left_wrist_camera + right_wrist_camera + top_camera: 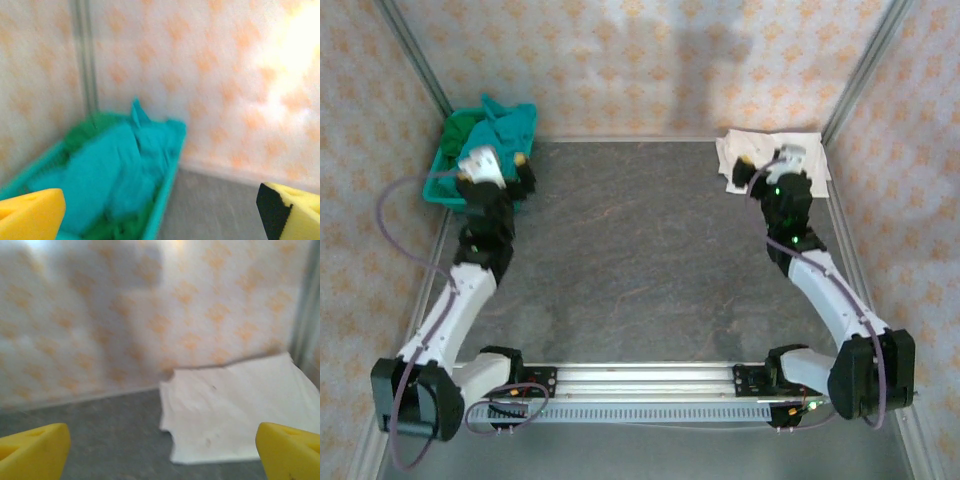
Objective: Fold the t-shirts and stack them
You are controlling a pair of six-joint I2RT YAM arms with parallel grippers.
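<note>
Yellow left fingers (30,215) gape empty near the teal t-shirt (115,170), right fingers (30,450) near the white t-shirt (235,410), arms outstretched.

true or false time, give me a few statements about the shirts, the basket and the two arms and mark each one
1. A teal shirt lies in the basket. True.
2. The white shirt is in the basket too. False: it lies flat on the table, in the far right corner.
3. The left arm's jaws are shut on the teal shirt. False: they stand open near the basket and hold nothing.
4. A green shirt shows next to the teal one in the basket. True.
5. The right arm's jaws stand open, facing the white shirt. True.
</note>
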